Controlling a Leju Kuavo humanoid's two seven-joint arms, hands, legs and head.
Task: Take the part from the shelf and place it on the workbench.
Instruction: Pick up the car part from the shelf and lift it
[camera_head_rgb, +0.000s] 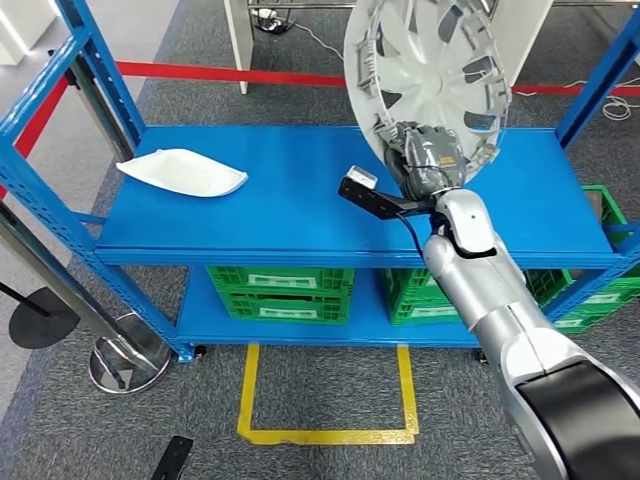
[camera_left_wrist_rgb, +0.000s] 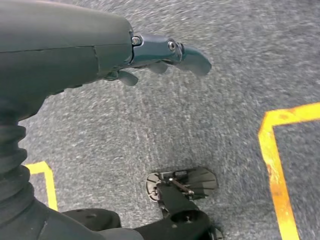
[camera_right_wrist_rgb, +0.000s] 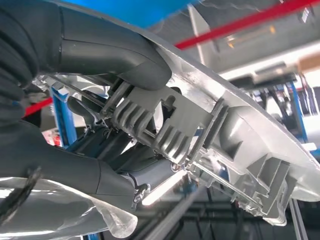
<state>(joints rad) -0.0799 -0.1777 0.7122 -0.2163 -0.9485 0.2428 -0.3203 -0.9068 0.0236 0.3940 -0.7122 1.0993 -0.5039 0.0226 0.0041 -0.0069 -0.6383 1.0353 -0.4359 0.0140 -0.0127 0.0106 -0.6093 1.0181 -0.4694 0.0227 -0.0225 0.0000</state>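
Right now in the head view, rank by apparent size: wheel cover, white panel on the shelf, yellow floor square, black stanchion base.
1. Wheel cover, largest outline, held up by the right hand; nearer the camera.
2. Yellow floor square.
3. White panel.
4. Black stanchion base, smallest.

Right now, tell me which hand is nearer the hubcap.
Right. The right hand grips the hubcap at its lower rim; the left hand hangs over the floor.

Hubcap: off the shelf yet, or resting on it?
Off. The right hand grips the hubcap by its lower rim, raised upright above the blue shelf.
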